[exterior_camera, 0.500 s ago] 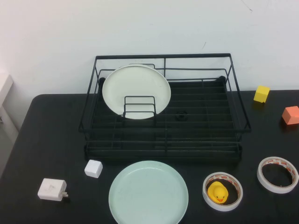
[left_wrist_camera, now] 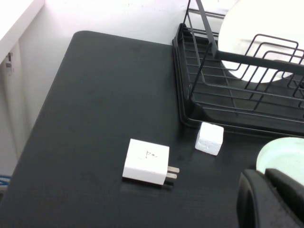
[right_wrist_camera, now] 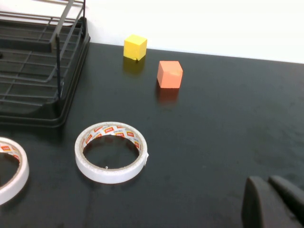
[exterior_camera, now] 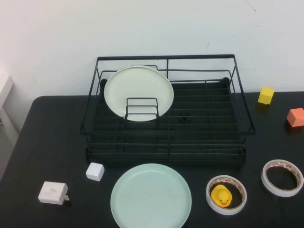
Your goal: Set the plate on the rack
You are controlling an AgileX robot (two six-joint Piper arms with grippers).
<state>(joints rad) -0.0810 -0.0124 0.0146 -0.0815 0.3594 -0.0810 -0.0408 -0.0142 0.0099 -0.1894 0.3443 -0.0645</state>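
Note:
The mint-green plate [exterior_camera: 151,195] lies flat on the black table at the front centre, just in front of the rack; its edge shows in the left wrist view [left_wrist_camera: 285,154]. The black wire rack [exterior_camera: 209,124] stands behind it, with a cream-white plate [exterior_camera: 138,91] leaning upright in its left part. My left gripper [left_wrist_camera: 271,197] is shut and empty, out of the high view, held above the table's front left near the plate's edge. My right gripper [right_wrist_camera: 275,202] is shut and empty, out of the high view, above the table's front right.
A white charger [exterior_camera: 52,193] and a small white cube [exterior_camera: 95,171] lie front left. A tape roll holding a yellow duck [exterior_camera: 221,195] and a second tape roll [exterior_camera: 282,177] lie front right. A yellow cube [exterior_camera: 266,95] and an orange cube [exterior_camera: 296,117] sit far right.

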